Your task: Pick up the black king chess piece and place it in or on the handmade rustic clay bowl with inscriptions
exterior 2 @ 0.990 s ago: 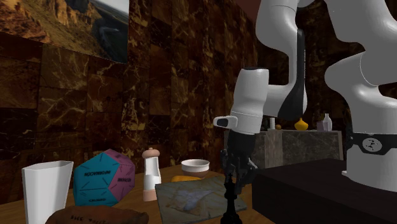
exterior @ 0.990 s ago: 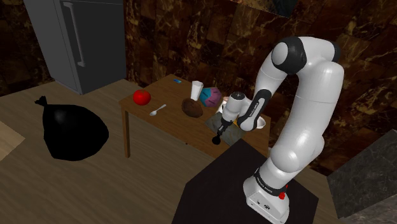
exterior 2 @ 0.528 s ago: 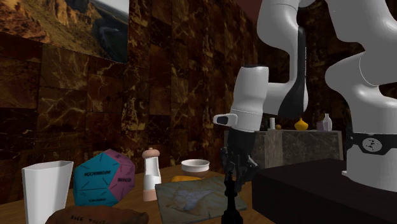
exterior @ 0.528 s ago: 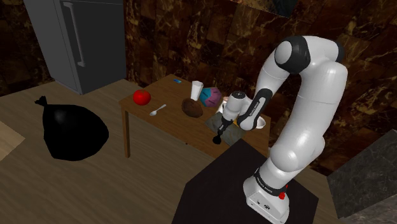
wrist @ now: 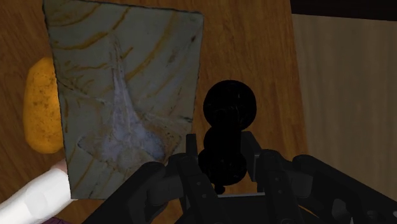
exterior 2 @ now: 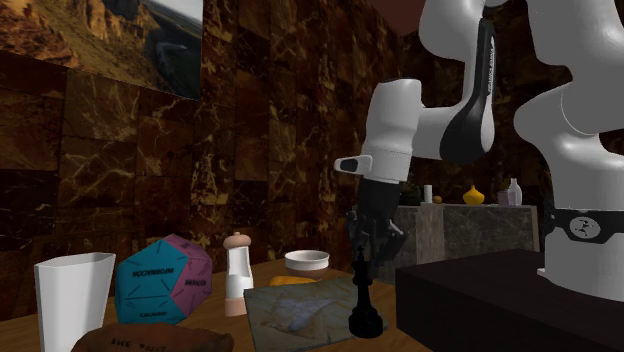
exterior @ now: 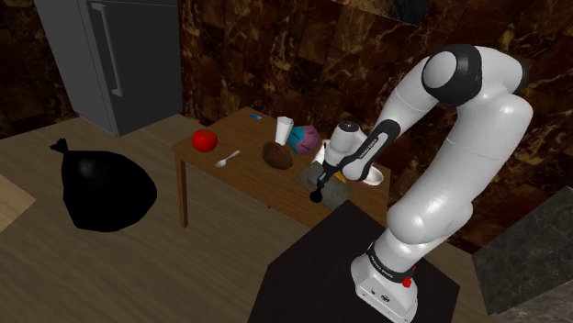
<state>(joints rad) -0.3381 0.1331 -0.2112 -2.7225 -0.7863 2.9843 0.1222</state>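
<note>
The black king (exterior 2: pixel 362 298) hangs upright just above the table's near edge, its top clasped by my gripper (exterior 2: pixel 367 246). In the wrist view the king (wrist: pixel 228 124) sits between the two black fingers (wrist: pixel 191 167), which press on it. From the shoulder view the gripper (exterior: pixel 321 180) is over the table corner nearest the stand, with the king (exterior: pixel 318 193) below it. The brown clay bowl (exterior: pixel 277 156) with inscriptions stands further along the table, toward that view's left; its rim (exterior 2: pixel 150 340) shows low in the second exterior view.
A grey stone slab (wrist: pixel 121 95) lies beside the king, an orange lump (wrist: pixel 39 105) at its far edge. On the wooden table (exterior: pixel 248 183) are a blue-purple die (exterior 2: pixel 163 280), white cup (exterior 2: pixel 72 298), shaker (exterior 2: pixel 237 272), small white bowl (exterior 2: pixel 306 261), spoon (exterior: pixel 227 159) and red fruit (exterior: pixel 204 139). A black bag (exterior: pixel 101 191) lies on the floor.
The gripper has risen with the king in it, so the piece's base now shows above the table. The arm's elbow has swung up and toward the shoulder view's right.
</note>
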